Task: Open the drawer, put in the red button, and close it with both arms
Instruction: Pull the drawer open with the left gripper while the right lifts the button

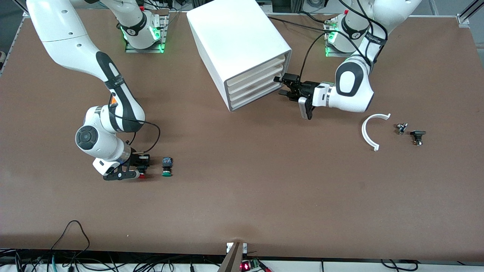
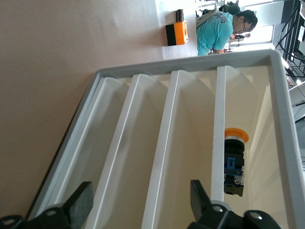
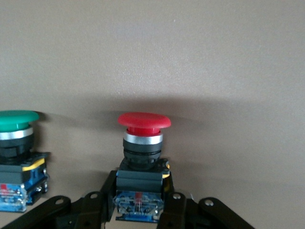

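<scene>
Red button (image 3: 144,143) clamped between right gripper (image 1: 140,170) fingers; left gripper (image 1: 284,85) fingers spread at drawer (image 1: 252,79).

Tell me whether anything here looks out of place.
Yes: an orange-capped button lies inside the cabinet, seen past the open left end effector; which drawer, I cannot tell. The cabinet also stands askew to the table edges.

Red button (image 1: 141,175) mostly hidden under the right gripper (image 1: 137,169) in the front view, left gripper (image 2: 143,202) fingers cut off by the left wrist view's edge, green button (image 3: 17,157) partly cropped.
</scene>
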Robot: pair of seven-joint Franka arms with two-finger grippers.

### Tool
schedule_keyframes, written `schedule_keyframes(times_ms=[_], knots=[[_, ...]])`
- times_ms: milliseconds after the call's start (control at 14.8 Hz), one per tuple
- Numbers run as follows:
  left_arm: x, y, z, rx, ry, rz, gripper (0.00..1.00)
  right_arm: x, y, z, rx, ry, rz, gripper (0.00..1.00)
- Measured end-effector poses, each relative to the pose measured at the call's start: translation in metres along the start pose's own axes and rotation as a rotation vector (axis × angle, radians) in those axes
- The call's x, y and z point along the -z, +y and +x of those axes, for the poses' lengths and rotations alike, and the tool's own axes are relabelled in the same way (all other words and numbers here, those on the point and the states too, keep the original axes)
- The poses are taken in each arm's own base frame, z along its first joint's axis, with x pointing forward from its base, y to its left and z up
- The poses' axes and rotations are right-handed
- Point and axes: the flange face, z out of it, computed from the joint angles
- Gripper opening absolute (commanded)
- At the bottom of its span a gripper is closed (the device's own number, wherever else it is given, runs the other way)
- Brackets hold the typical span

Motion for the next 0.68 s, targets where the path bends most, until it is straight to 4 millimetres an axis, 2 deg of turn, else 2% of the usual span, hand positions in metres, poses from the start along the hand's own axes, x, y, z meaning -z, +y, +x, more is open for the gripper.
schedule_keyframes(times_ms=[135, 338, 541, 676], knots=[[-0.014, -0.001, -0.011, 0.004, -0.008, -0.023, 0.73, 0.008, -0.005, 0.005, -0.021, -0.014, 0.0, 0.0], [-0.03, -0.007, -0.027, 0.001, 0.006, -0.058, 0.62, 0.038, -0.02, 0.019, -0.087, -0.063, -0.005, 0.0], [-0.038, -0.007, -0.032, 0.0, -0.002, -0.064, 0.43, 0.082, -0.038, 0.031, -0.142, -0.09, -0.013, 0.0], [-0.041, -0.006, -0.033, -0.002, -0.008, -0.064, 0.22, 0.111, -0.047, 0.037, -0.174, -0.113, -0.019, 0.0]])
